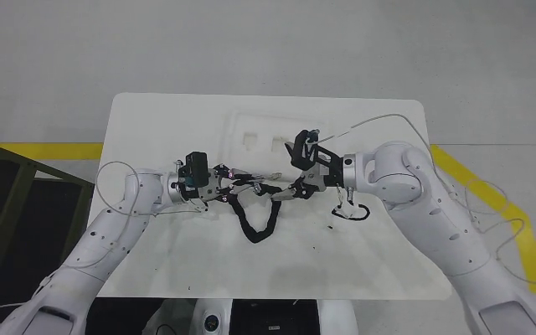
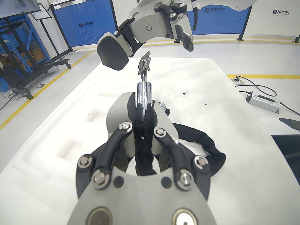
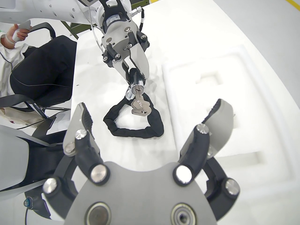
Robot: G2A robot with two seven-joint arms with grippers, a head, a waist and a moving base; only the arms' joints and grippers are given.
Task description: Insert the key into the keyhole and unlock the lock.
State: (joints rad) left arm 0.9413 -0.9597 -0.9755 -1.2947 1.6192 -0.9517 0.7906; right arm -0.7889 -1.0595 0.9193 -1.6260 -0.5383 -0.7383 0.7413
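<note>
1. One white table (image 1: 377,251) carries everything, with a moulded recess (image 1: 260,138) toward its 12 o'clock edge.
2. The black-sleeved chain lock (image 1: 255,226) loops toward 6 o'clock from the table's middle.
3. The left pincer (image 2: 143,103), coming in from 9 o'clock, is clamped on the lock's sleeved end just behind the chrome cylinder (image 2: 144,92).
4. The right pincer (image 2: 149,47), at 3 o'clock, is spread wide on either side of the key (image 2: 144,64), not touching it.
5. The key sits in the keyhole (image 3: 137,90).

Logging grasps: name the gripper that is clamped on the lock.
The left gripper: its fingers are shut on the lock, just behind its keyhole end. The right gripper is open and empty, facing the key.
</note>
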